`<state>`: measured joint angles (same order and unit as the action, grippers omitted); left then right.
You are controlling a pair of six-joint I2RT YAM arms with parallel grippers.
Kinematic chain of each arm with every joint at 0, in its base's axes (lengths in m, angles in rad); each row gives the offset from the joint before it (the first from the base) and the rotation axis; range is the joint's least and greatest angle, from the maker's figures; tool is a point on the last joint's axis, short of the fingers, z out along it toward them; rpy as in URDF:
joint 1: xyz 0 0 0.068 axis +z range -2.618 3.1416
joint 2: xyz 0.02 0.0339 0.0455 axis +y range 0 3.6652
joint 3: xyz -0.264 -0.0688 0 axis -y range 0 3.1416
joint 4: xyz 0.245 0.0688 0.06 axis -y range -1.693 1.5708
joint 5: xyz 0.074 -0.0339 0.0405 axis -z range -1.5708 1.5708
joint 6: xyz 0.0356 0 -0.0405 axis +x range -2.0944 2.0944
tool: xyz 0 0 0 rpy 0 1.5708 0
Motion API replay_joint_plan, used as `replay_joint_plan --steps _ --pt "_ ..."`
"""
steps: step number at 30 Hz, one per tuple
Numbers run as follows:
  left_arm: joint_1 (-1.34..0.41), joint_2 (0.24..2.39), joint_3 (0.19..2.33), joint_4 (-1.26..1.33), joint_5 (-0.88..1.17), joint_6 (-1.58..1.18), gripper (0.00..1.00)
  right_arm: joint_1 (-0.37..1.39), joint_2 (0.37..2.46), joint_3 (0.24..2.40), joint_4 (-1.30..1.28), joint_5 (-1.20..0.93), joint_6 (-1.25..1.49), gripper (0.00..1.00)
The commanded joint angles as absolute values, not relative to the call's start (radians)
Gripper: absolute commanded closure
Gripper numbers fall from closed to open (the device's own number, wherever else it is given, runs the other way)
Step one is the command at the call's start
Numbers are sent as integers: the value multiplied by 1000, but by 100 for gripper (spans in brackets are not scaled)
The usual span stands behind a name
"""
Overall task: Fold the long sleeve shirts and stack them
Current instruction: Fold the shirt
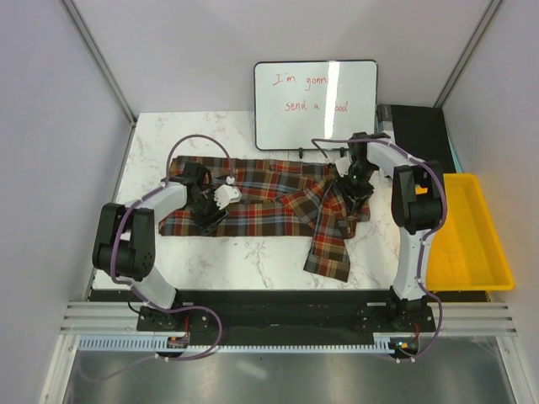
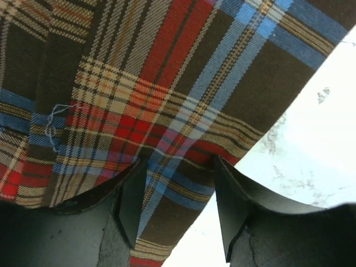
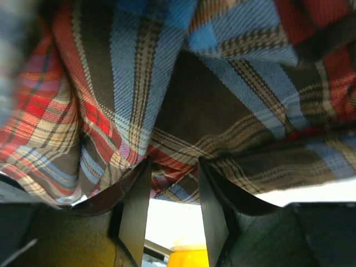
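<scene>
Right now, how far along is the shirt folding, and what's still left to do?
Early. Done: one plaid shirt lies spread across the table, a sleeve trailing toward the near edge; no folded stack shows. In hand: the left gripper sits on its left part, the right gripper at the bunched right end. Left: finishing the folds and stacking.
</scene>
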<state>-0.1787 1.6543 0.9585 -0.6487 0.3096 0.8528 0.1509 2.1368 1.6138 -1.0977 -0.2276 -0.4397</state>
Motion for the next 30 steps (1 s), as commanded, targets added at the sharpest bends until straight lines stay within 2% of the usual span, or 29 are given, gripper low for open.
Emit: replay_joint_plan --steps 1,7,12,18,27,30 --pt "-175 1716 893 -637 199 923 42 155 2154 1554 -1095 -138 -483 54" --pt "-189 1602 772 -682 206 1000 44 155 2085 1433 -1124 -117 -544 60" --pt "-180 1494 736 -785 251 1008 43 152 1982 1410 -1189 -190 -607 59" --pt "-144 1473 948 -888 388 962 38 152 1934 1604 -1284 -359 -592 53" --pt "-132 1528 1106 -910 448 923 36 166 2098 1885 -1281 -439 -522 49" --pt "-121 1537 1112 -908 451 920 35 175 2149 1951 -1292 -471 -503 40"
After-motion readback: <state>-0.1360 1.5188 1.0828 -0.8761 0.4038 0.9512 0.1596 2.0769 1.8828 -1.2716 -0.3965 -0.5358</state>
